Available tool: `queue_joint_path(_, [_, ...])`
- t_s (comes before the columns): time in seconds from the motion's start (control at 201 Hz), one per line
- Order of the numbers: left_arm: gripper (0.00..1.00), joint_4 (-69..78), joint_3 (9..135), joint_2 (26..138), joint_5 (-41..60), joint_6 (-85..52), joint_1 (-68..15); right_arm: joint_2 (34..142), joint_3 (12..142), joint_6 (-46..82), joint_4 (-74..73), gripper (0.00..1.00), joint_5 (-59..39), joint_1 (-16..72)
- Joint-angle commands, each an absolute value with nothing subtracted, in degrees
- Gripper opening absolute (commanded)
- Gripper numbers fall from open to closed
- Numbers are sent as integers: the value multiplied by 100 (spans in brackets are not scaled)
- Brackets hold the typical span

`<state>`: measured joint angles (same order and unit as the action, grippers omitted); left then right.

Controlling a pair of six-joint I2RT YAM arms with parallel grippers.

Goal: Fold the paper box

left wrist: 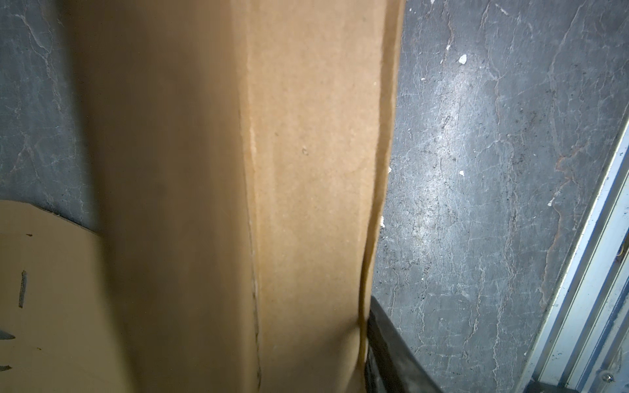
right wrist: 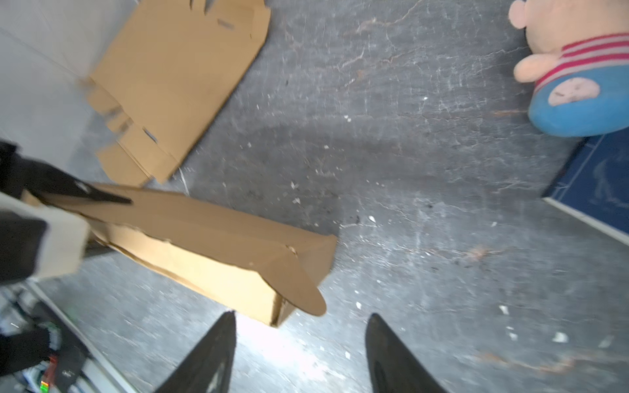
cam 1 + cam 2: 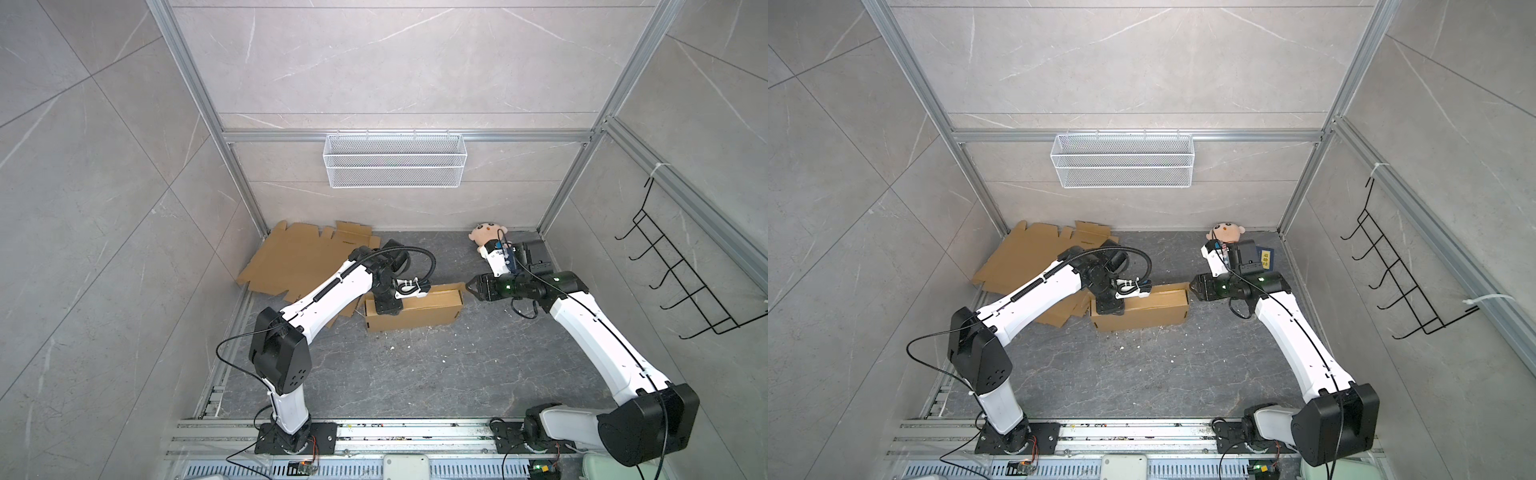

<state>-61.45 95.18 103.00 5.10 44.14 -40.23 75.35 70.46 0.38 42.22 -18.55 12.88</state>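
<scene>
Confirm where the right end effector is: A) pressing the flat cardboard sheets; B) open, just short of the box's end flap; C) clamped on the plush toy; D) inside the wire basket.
B: the right end effector has its fingers apart and empty, just short of the box.

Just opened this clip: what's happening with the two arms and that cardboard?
The left gripper appears to grip the left end of a half-formed box standing on the table. The right gripper, jaws open and empty, sits just off the box's right end, where a rounded flap sticks out, not yet tucked in. Spare flat cardboard lies behind the left arm. A plush doll sits in the far right corner, uninvolved.
</scene>
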Motion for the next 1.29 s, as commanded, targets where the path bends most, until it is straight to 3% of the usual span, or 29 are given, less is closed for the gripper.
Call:
queue_joint_path(0.0, [44, -6029, 9229, 10767, 895, 4508, -4064, 7778, 7358, -439, 4782, 56, -1519, 1484])
queue_joint_path(0.244, [44, -6019, 9220, 10762, 899, 4500, -4063, 8269, 7651, -445, 4798, 43, -956, 1802])
queue_joint_path(0.463, [43, -5994, 9206, 10749, 890, 4509, -4055, 8366, 7806, -287, 4760, 19, -948, 1883])
queue_joint_path(0.672, [42, -5994, 9217, 10758, 922, 4490, -4061, 8349, 7840, 27, 4702, 7, -1093, 1929])
queue_joint_path(1.005, [42, -5994, 9281, 10801, 937, 4473, -4061, 8420, 7682, 562, 4518, 0, -1031, 2124])
queue_joint_path(1.289, [43, -5985, 9341, 10811, 839, 4439, -4061, 8317, 7094, 848, 3993, 0, -1001, 2134])
